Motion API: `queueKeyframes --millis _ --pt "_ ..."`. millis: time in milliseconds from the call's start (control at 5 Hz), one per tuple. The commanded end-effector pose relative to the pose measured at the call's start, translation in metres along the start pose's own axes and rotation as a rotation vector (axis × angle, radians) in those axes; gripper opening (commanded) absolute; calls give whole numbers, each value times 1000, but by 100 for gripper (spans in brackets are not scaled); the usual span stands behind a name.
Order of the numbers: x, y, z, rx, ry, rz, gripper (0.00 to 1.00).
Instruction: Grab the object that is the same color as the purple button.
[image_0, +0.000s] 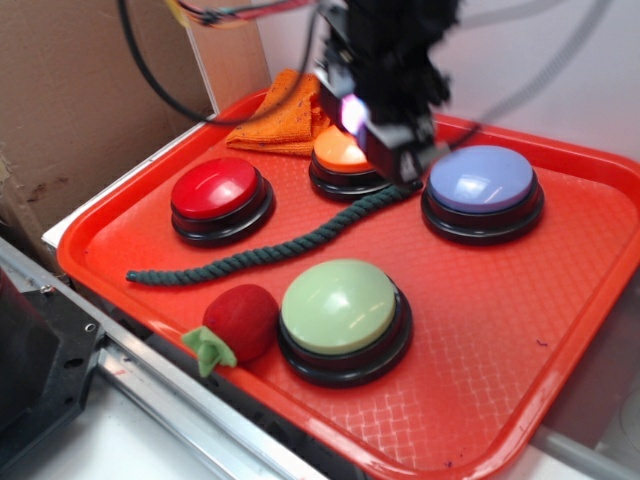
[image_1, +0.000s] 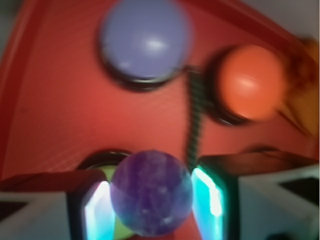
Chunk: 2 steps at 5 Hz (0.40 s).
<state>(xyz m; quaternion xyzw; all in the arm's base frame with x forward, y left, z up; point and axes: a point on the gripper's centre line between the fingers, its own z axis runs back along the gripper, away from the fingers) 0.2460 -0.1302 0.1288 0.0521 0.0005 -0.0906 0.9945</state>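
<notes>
The gripper clamps the purple ball between its two glowing fingers, holding it above the red tray. Below lie the purple button, the orange button and a dark green rope between them.

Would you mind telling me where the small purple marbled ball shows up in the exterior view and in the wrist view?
Exterior view: the small glossy purple marbled ball is not visible; the gripper hangs over the red plastic tray in front of the orange button.
Wrist view: the ball sits bottom centre, clamped between the gripper's two fingers.
Shared landmark: the large round lavender-blue button, next to the dark green rope.
</notes>
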Motion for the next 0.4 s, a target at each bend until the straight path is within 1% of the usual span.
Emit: queueKeyframes --millis 0,200 --pt "-25 41 42 -90 -119 275 0" --pt "-24 51 39 -131 -94 272 0"
